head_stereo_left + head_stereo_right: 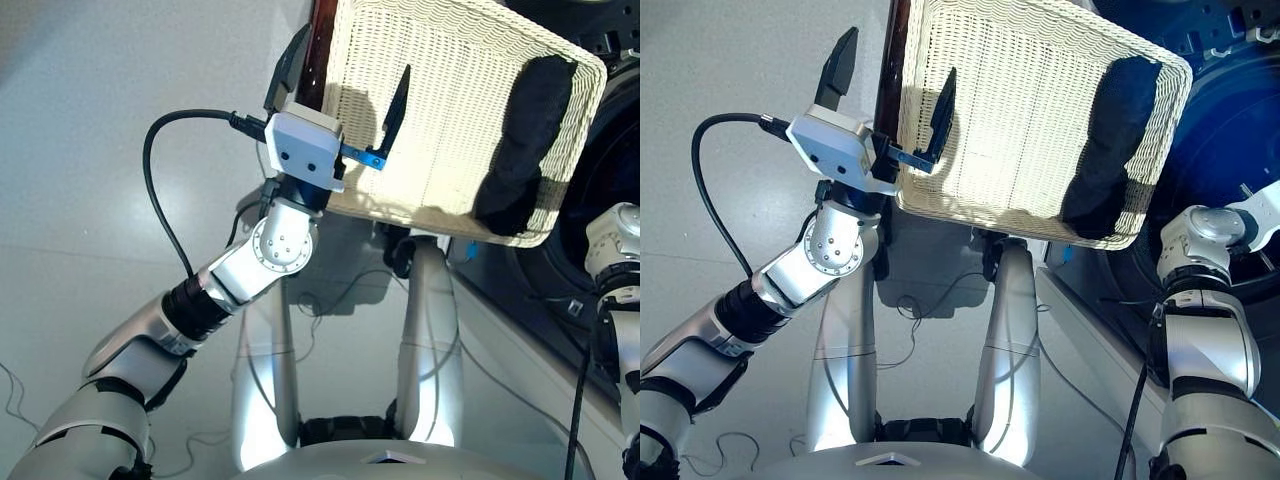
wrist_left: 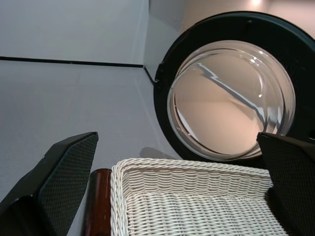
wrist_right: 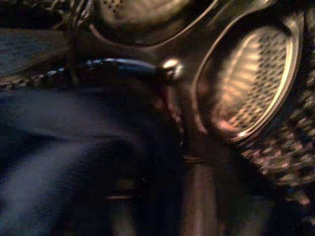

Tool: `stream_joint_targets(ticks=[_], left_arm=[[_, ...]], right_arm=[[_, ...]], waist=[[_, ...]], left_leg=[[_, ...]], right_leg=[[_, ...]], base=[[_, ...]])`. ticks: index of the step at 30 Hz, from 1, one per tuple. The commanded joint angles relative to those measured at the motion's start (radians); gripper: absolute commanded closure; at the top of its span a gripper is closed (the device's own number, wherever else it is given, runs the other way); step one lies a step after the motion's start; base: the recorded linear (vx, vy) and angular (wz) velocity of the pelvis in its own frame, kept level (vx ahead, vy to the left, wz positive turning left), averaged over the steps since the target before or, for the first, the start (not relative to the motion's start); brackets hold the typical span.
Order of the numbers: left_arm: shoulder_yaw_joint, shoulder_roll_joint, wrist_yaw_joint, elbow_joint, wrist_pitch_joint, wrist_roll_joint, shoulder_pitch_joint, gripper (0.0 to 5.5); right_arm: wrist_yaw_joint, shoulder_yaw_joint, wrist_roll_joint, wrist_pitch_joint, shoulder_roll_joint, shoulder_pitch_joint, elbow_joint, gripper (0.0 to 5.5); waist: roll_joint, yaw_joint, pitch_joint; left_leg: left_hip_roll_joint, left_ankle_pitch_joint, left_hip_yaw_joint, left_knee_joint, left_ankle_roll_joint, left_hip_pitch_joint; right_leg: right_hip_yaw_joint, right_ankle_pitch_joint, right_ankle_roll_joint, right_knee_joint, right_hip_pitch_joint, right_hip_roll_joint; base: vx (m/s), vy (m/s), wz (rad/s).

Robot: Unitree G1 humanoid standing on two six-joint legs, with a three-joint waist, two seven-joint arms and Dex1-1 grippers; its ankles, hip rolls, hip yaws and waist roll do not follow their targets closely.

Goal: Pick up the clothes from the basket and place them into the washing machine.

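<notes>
The cream-white wicker basket (image 1: 440,90) stands ahead of me, and a black garment (image 1: 525,140) lies along its right side. My left gripper (image 1: 343,88) is open over the basket's left rim, one finger outside the rim and one above the weave, holding nothing. The washing machine (image 1: 1230,150) is at the right, and its round glass door (image 2: 231,98) stands open beyond the basket. My right arm (image 1: 1205,240) reaches into the drum. The right wrist view shows perforated drum metal (image 3: 251,78) and dark blue cloth (image 3: 74,162) close in front.
A dark reddish-brown wooden bar (image 2: 98,201) runs along the basket's left side. A black cable (image 1: 160,190) loops from my left wrist. Grey floor (image 2: 74,98) spreads to the left of the machine, and thin cables (image 1: 930,300) lie on it below the basket.
</notes>
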Motion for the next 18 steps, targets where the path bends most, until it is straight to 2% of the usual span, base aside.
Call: stream_joint_targets(ticks=[1,7,8,12,13,18], left_arm=[[0.006,-0.034,-0.007,-0.094,-0.039,0.015,-0.007,0.0],[0.028,-0.041,-0.026,-0.087,-0.035,0.021,0.003,0.0],[0.041,-0.05,-0.033,-0.08,-0.039,0.018,0.009,0.0],[0.055,-0.062,-0.053,-0.066,-0.043,0.002,0.018,0.0],[0.066,-0.069,-0.067,-0.064,-0.036,-0.001,0.017,0.0],[0.081,-0.069,-0.112,-0.057,-0.031,-0.001,0.031,0.0]], right_arm=[[0.042,0.067,0.017,-0.057,-0.102,-0.027,-0.078,0.0],[0.079,0.08,-0.009,-0.112,-0.011,0.029,-0.267,0.0],[0.104,0.076,-0.01,-0.141,0.033,0.07,-0.348,0.0],[0.168,0.089,-0.015,-0.175,0.115,0.162,-0.503,0.0],[0.195,0.098,-0.027,-0.193,0.169,0.212,-0.607,0.0],[0.307,0.157,-0.093,-0.178,0.239,0.342,-0.801,0.0]], waist=[[0.029,-0.013,-0.016],[0.021,-0.016,-0.016],[0.02,-0.019,-0.016],[0.016,-0.022,-0.016],[0.017,-0.027,-0.016],[0.016,-0.035,-0.016]], left_leg=[[0.032,-0.087,0.019,-0.004,-0.017,0.081],[0.039,-0.082,0.021,-0.023,-0.017,0.103],[0.04,-0.079,0.023,-0.035,-0.016,0.115],[0.041,-0.068,0.029,-0.079,-0.015,0.16],[0.041,-0.062,0.036,-0.109,-0.015,0.189],[0.044,-0.042,0.048,-0.167,-0.014,0.253]], right_leg=[[0.011,0.104,0.008,-0.141,0.012,0.046],[0.004,0.105,0.007,-0.16,0.032,0.051],[0.003,0.107,0.006,-0.172,0.044,0.052],[0.005,0.119,0.006,-0.217,0.086,0.052],[0.006,0.127,0.006,-0.245,0.11,0.052],[0.012,0.148,0.008,-0.301,0.171,0.051]], base=[[0.0,0.0,0.0],[0.0,0.0,0.0],[0.0,0.0,0.0],[0.0,0.0,0.0],[0.0,0.0,0.0],[0.0,0.0,0.0]])
